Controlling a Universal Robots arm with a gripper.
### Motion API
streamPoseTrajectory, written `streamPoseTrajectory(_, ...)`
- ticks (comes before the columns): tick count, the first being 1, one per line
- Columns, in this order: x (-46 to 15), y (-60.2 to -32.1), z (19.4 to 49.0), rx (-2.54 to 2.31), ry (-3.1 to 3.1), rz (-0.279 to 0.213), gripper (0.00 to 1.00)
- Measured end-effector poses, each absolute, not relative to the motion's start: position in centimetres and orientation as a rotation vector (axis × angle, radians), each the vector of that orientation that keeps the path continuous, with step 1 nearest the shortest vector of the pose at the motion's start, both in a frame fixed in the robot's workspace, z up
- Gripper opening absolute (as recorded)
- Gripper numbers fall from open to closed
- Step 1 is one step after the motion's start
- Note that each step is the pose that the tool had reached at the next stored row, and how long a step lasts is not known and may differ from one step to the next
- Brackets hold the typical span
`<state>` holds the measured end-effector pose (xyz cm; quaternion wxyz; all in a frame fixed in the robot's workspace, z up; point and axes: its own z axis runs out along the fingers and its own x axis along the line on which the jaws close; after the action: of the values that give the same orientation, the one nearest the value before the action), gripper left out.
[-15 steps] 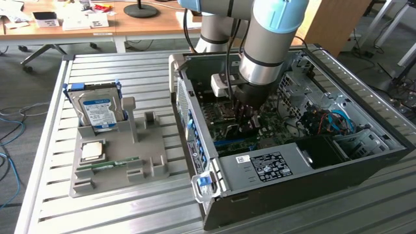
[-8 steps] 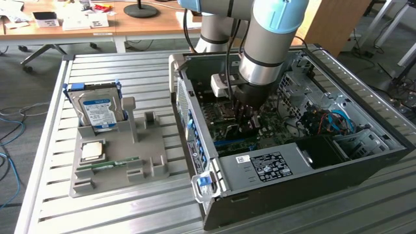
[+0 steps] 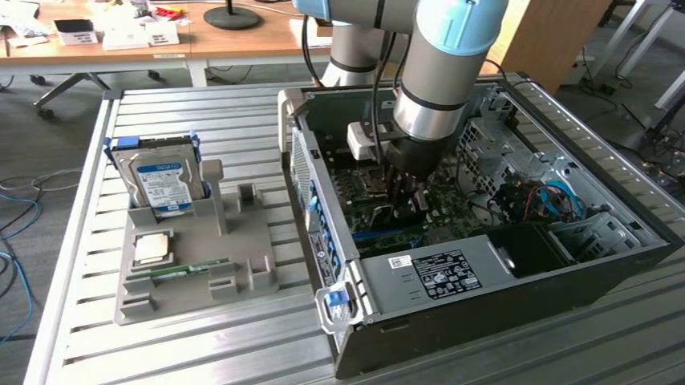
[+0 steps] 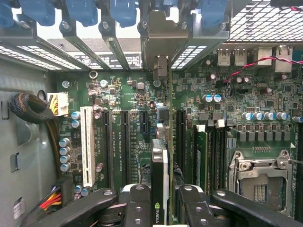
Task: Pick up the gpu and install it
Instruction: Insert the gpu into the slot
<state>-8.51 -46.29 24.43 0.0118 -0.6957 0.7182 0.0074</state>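
Note:
The gpu [image 4: 160,163] shows edge-on in the wrist view, a thin dark card with a black cooler. Its silver end bracket [image 4: 163,33] reaches the case's rear slot openings. It stands upright over the green motherboard [image 4: 128,90], in line with a long black expansion slot [image 4: 181,137]; I cannot tell whether it is seated. My gripper [image 4: 161,201] is shut on the card, one black finger [image 4: 135,201] on each face. In the exterior view my gripper [image 3: 407,207] reaches straight down into the open computer case [image 3: 514,281], low over the board.
A white slot [image 4: 86,144] and further black slots lie beside the card, with memory slots and an empty CPU socket [image 4: 258,177] on the other side. Outside the case, a grey holder [image 3: 230,265] carries a hard drive [image 3: 160,180], a CPU [image 3: 150,247] and a green memory stick [image 3: 176,271].

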Motion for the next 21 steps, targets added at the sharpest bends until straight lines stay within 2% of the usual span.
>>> streamPoseTrajectory(21,-8.51,-46.31,24.45,-2.177,2.228,0.028,0.27)
